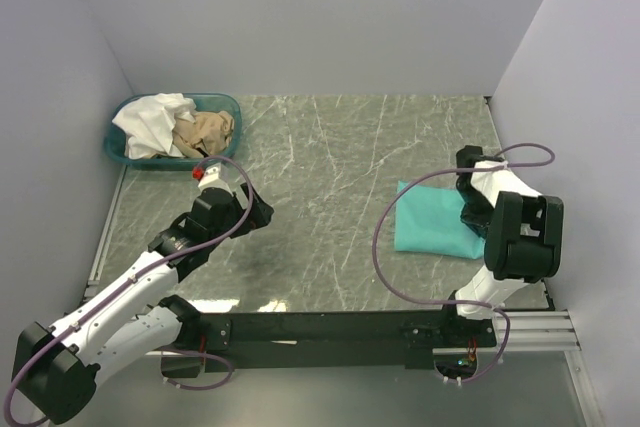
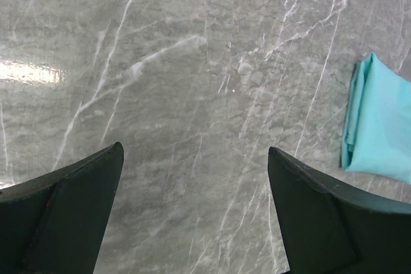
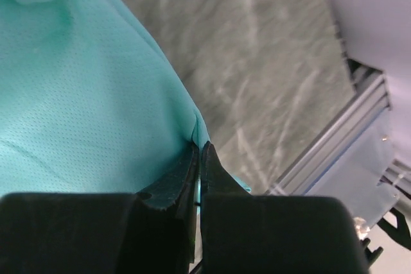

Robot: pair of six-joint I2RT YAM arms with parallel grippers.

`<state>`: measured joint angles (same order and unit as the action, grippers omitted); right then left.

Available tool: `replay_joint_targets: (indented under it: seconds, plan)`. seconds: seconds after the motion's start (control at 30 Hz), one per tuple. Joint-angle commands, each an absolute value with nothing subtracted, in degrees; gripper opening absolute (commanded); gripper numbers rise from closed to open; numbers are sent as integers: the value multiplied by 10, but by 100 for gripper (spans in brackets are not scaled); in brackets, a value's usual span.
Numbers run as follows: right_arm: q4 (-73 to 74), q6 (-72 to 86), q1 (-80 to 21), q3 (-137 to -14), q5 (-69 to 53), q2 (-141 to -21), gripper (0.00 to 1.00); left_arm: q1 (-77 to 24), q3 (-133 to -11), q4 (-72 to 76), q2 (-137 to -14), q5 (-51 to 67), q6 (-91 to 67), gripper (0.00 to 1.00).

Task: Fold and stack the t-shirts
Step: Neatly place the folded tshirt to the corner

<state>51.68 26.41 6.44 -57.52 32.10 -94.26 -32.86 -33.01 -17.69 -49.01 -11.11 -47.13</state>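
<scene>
The teal-green t-shirt [image 1: 432, 219] lies folded at the right of the table; it also shows in the left wrist view [image 2: 379, 129] and fills the right wrist view [image 3: 77, 94]. My right gripper [image 3: 200, 147] is shut, pinching the edge of that shirt; in the top view it [image 1: 473, 215] sits at the shirt's right edge. The white t-shirt [image 1: 152, 124] and the tan-beige t-shirt [image 1: 208, 130] lie crumpled in the basket. My left gripper [image 2: 192, 152] is open and empty over bare table; in the top view it [image 1: 256, 209] is left of centre.
The teal plastic basket [image 1: 228, 102] stands at the back left corner. An aluminium rail [image 3: 334, 145] runs along the table's right edge near my right gripper. White walls close in the table on three sides.
</scene>
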Motion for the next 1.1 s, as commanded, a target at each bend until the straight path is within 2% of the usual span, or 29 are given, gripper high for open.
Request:
replay_joint_targets:
  seconds: [0.0,0.27,0.4,0.6,0.7,0.77,0.8,1.0,1.07]
  plan:
    - [513,235,89,-616,376,-940,0,-328,-340,-155,-493,-127,-454,100]
    - [495,219,151,-659,414,-966,0,-324,-338,-149,-502,-126,-449,100]
    - [477,208,160,-670,396,-969,7,-323,-342,-152,-501,-127,-449,99]
    - [497,249,162,-712,461,-982,20,-322,-339,-157,-490,-137,-453,99]
    - [511,280,161,-721,469,-942,24,-322,-345,-167,-488,-151,-459,99]
    - [473,267,162,-706,438,-909,39,-322,-350,-176,-488,-160,-465,99]
    - [463,255,162,-703,420,-877,92,-322,-354,-178,-487,-163,-468,99]
    - [448,247,161,-696,330,-782,93,-322,-388,-201,-491,-173,-475,99]
    - [432,238,161,-684,253,-735,94,-322,-401,-207,-490,-180,-482,99]
